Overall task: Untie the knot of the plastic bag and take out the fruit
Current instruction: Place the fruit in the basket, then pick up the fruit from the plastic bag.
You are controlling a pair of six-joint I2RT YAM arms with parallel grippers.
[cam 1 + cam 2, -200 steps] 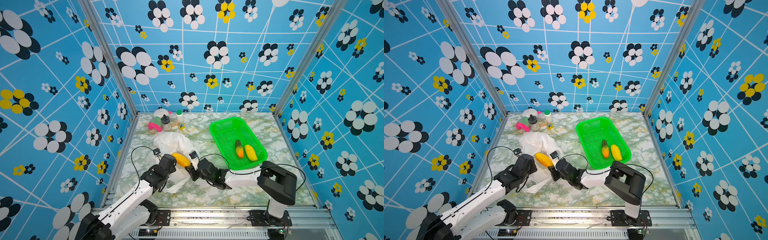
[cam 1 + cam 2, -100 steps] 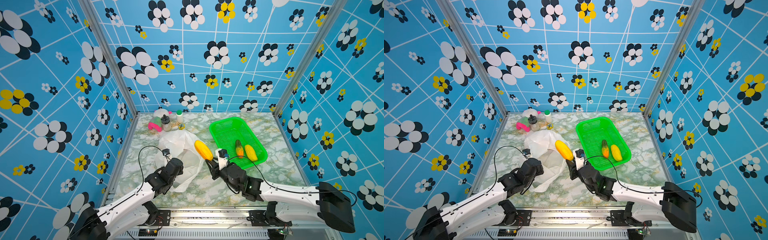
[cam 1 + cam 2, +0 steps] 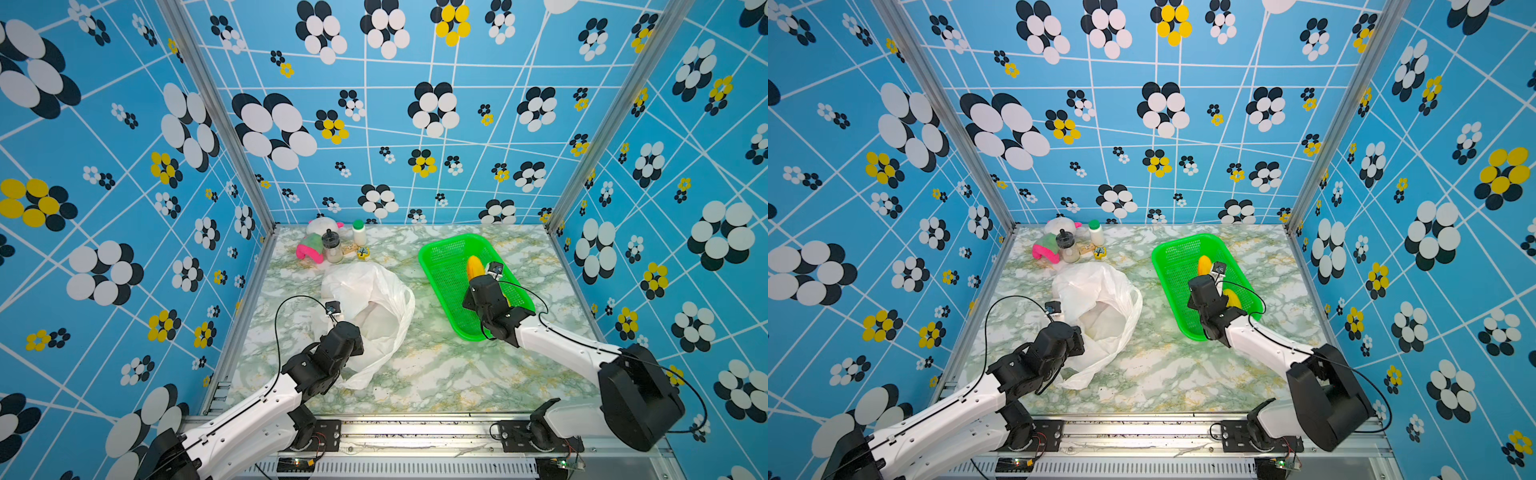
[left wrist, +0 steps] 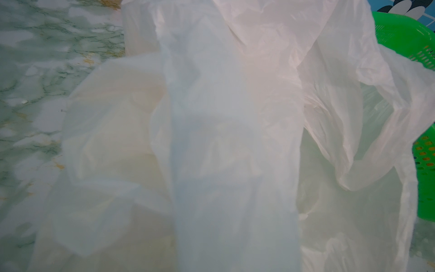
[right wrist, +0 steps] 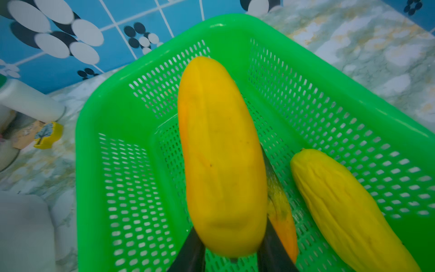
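Note:
The white crinkly plastic bag (image 3: 374,291) (image 3: 1100,286) lies open at the middle left of the table. My left gripper (image 3: 352,323) sits at its near rim and is shut on the plastic bag. In the left wrist view the bag (image 4: 223,117) drapes over the jaws and hides them. Pale cream shapes show dimly through it. My right gripper (image 5: 231,235) is shut on a yellow-orange oblong fruit (image 5: 219,153) (image 3: 473,267), held above the green basket (image 3: 436,259) (image 5: 94,141). A yellow oblong fruit (image 5: 348,207) and an orange-green one (image 5: 282,216) lie in the basket.
At the back left stand a pink-green plush toy (image 3: 309,248), a white plush (image 3: 322,226), a jar with a black lid (image 3: 331,248), a white bottle with a green cap (image 3: 359,233) and a small yellow piece (image 3: 363,252). Patterned walls close three sides.
My right gripper has carried the yellow-orange fruit from the bag's mouth rightward to above the basket. The left gripper has stayed at the bag, which has spread open.

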